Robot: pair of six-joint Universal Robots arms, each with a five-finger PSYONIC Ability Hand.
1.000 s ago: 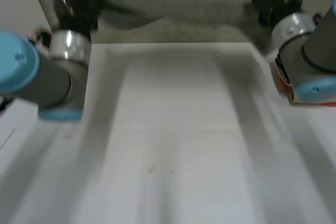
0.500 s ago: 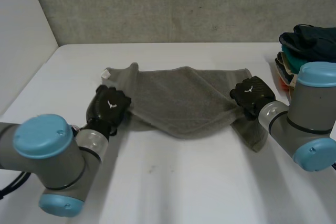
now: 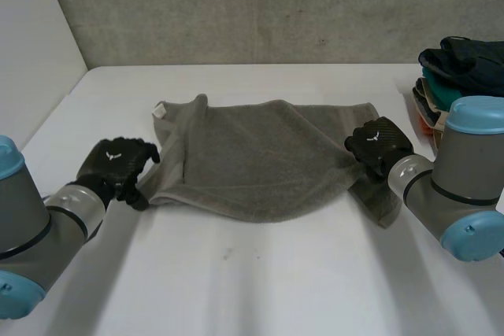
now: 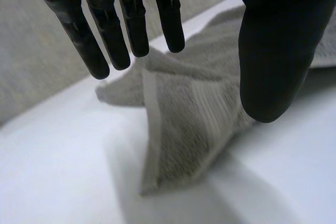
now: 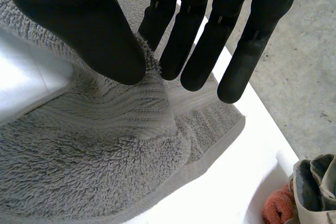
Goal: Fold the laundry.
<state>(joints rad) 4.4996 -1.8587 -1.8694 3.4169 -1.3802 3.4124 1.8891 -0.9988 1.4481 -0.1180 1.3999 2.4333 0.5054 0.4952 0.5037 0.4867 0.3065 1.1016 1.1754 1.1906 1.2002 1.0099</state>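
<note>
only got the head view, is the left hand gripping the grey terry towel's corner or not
Observer: No. The left wrist view shows the left hand with straight fingers, holding nothing. A corner of the grey terry towel lies loose on the white table below its fingertips.
Operator: and the right hand
Observer: In its wrist view the right hand pinches a raised ridge of towel between thumb and fingers.
Operator: near an edge
Observer: Yes, the towel's flat hemmed edge runs just past its fingertips.
</note>
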